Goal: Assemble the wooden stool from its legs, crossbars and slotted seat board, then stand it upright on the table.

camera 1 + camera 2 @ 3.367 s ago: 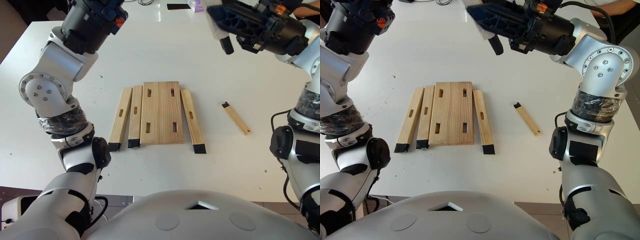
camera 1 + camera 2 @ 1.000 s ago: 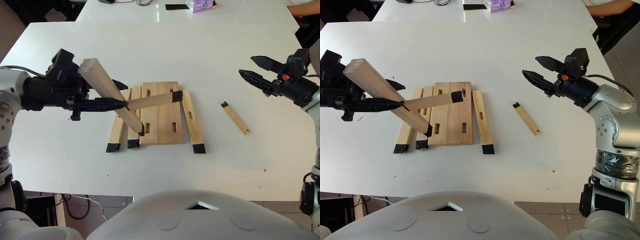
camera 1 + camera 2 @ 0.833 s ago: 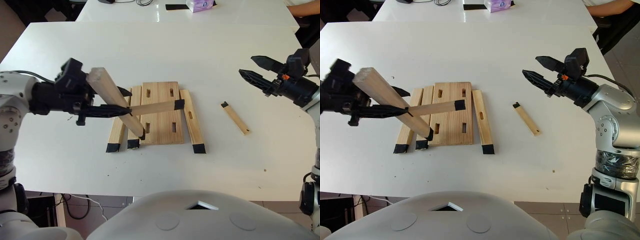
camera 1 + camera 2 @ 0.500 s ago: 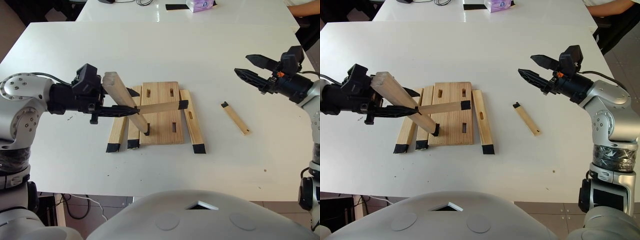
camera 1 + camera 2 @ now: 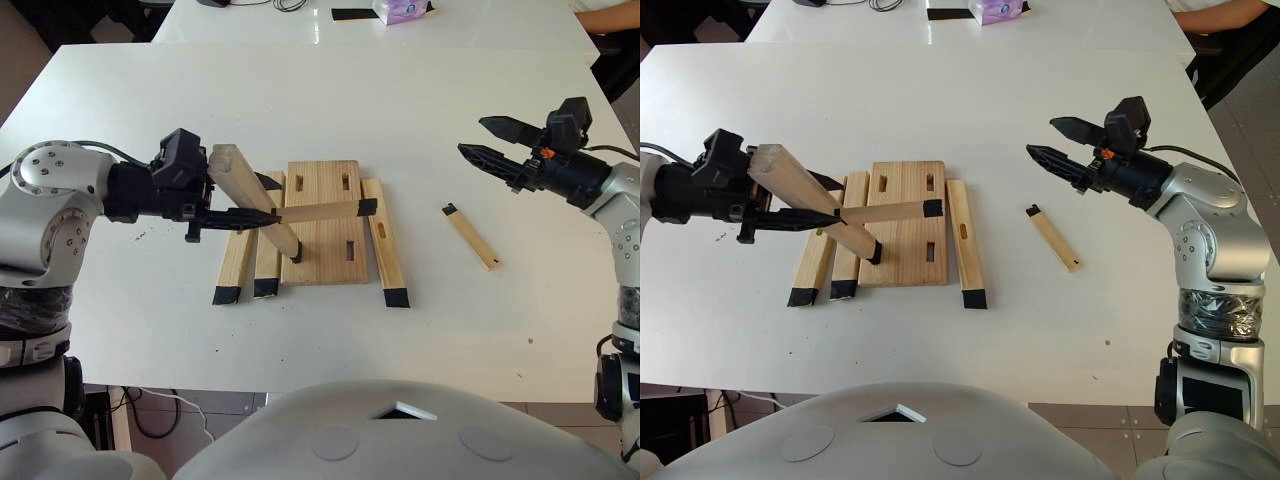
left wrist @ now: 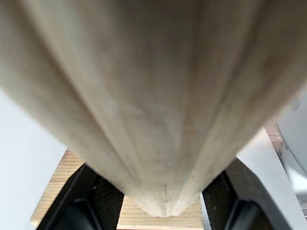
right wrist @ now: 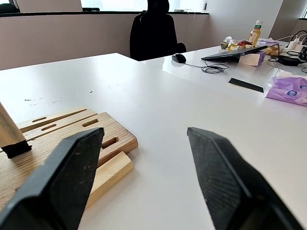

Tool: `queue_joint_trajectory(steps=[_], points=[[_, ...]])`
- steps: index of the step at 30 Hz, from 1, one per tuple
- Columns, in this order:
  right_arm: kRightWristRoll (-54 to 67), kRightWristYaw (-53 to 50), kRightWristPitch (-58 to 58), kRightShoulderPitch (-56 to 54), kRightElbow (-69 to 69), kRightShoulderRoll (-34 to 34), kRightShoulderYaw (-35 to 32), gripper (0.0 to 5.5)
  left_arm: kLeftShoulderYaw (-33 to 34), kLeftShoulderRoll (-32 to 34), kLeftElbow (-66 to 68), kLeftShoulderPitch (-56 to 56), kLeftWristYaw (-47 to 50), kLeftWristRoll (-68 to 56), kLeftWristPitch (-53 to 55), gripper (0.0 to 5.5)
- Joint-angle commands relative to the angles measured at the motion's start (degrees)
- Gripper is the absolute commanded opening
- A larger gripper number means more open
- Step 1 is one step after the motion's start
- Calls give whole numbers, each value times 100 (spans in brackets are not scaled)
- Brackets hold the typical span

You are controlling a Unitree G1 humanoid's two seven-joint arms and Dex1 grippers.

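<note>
- Left eye view: nearest on the white table (image 5: 150, 330) are the black-capped ends of three legs lying flat, the outer left leg (image 5: 235, 265), the inner left leg (image 5: 266, 272) and the right leg (image 5: 386, 250).
- The two left legs lie side by side against the left edge of the seat board (image 5: 325, 250). The right leg lies just beside its right edge. The board lies flat with four slots facing up.
- Above the board's left half, the left gripper (image 5: 258, 200) is clamped on a raised leg (image 5: 248, 195), which tilts with its black cap down over the board. I cannot tell whether the cap touches the wood.
- A thin crossbar (image 5: 320, 211) sticks out sideways from that leg, across the board toward the right leg.
- In the left wrist view the raised leg sits close to the lens, with a black finger (image 6: 96, 201) on either side.
- To the right, well apart from the board, a short loose bar (image 5: 470, 237) lies flat on the table.
- Beyond that bar the right gripper (image 5: 472, 136) hangs above the table with its fingers spread wide and nothing between them.
- Farthest back, a second table (image 5: 480, 20) carries a tissue pack (image 5: 400, 10).
</note>
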Motion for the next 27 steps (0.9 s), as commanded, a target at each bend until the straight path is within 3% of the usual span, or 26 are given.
queue_joint_trajectory(steps=[1, 8, 22, 27], points=[[6, -27, -8, -8, -85, 57, 88, 319, -143, -23, 435, -422, -126, 214, -28, 203], [24, -70, -42, 5, -108, 142, 159, 319, -361, -46, 560, -284, -290, 474, -234, 203], [72, -185, 117, 68, -324, 339, 332, 319, -785, -19, 60, 1163, 86, 798, -611, 203], [47, -207, 97, -8, -275, 434, 459, 319, -1201, -27, 225, 1358, 58, 1035, -733, 203]])
